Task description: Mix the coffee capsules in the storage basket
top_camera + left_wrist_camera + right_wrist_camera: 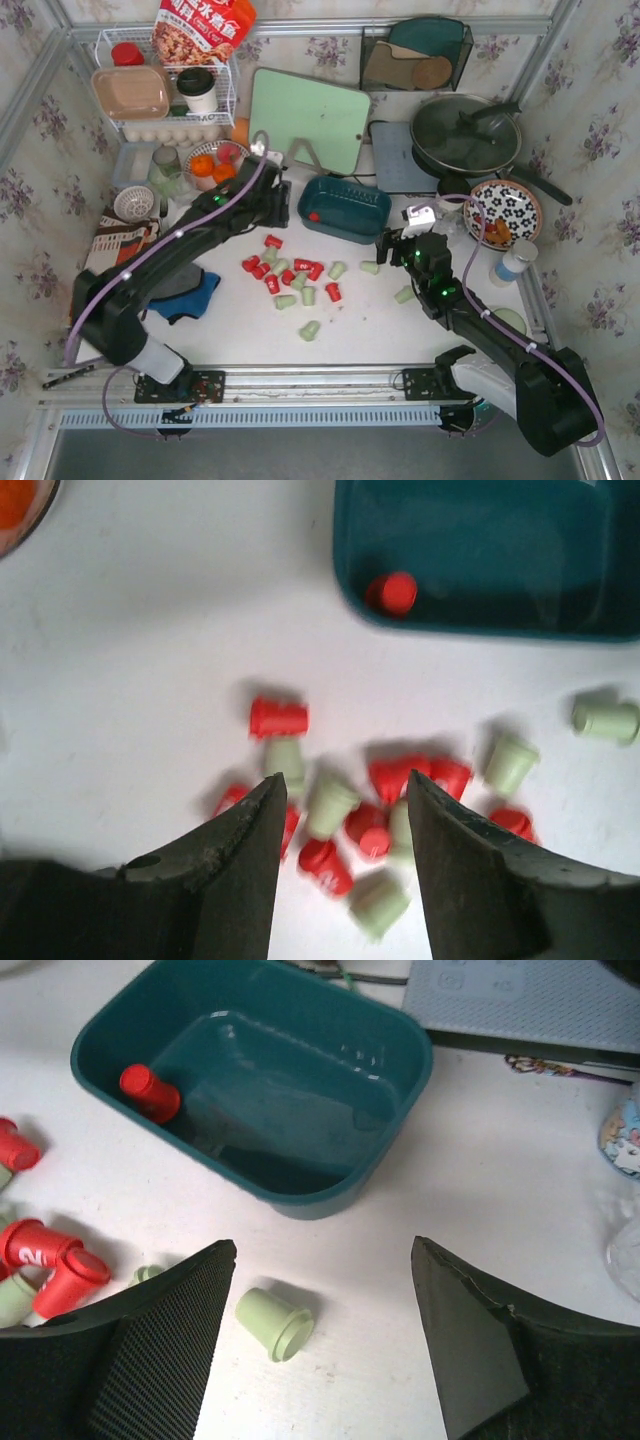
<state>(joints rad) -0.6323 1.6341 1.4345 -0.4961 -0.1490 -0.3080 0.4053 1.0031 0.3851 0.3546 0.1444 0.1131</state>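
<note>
We find the storage basket (pixel 355 205) on the white table (pixel 250 340), a little right of centre and towards the far side. It holds a single red capsule (pixel 314 216), lying on its side in the left corner. The right wrist view shows that same capsule (pixel 150 1093) against the basket's left wall.

The other coffee capsules (pixel 272 284) lie outside the basket, scattered on the table just near of it. Red and pale green ones are loosely mixed in a cluster, with a few green ones strayed off to the right and near side.

The left gripper (pixel 272 203) hangs just left of the basket, above the far edge of the cluster. In its wrist view the left gripper (pixel 342 780) has its jaws spread apart with nothing between them – we see only capsules on the table below the gap.

The right gripper (pixel 392 245) sits just near of the basket's right corner. Its wrist view shows the right gripper (pixel 322 1250) with jaws wide apart too, holding nothing. A pale green capsule (pixel 273 1323) lies on its side on the table below, close to the left finger – in the view only, without touching it.

A bowl of orange fruits (pixel 205 165) stands to the far left, well apart from the basket.
</note>
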